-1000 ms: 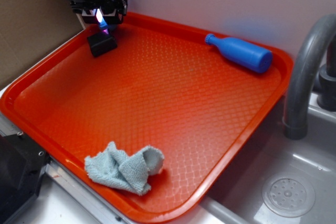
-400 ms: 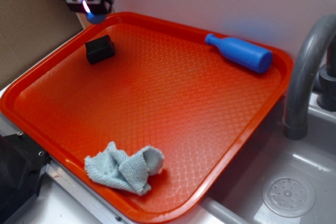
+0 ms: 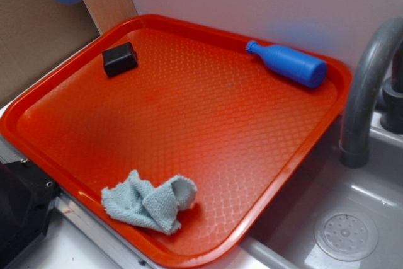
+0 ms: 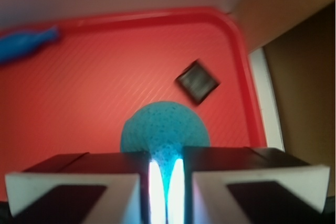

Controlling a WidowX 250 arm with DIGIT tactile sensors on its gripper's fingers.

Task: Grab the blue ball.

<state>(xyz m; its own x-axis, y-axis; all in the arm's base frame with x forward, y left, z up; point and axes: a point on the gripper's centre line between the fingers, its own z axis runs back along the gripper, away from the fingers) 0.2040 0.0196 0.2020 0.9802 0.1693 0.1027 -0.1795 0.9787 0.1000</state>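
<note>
Orange tray [image 3: 208, 174] sits beside the sink, and your gripper [image 4: 166, 182] hangs high over its far left corner, jaws clamped on the blue ball [image 4: 164, 129], which is clear of the tray. Below you, the black block [image 3: 119, 58] rests near that corner, the blue pin [image 3: 288, 63] along the back rim, the rag [image 3: 148, 201] at the front.

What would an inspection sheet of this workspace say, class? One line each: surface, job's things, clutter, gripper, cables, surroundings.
Surface: orange tray, textured.
Job's things: blue ball clamped in the gripper, lifted above the tray's far-left corner.
Clutter: black block, blue bottle-shaped pin lying on its side, crumpled grey cloth.
Gripper: gripper shut on the ball.
Cables: nothing seen.
Surroundings: grey faucet, sink drain, white wall.
</note>
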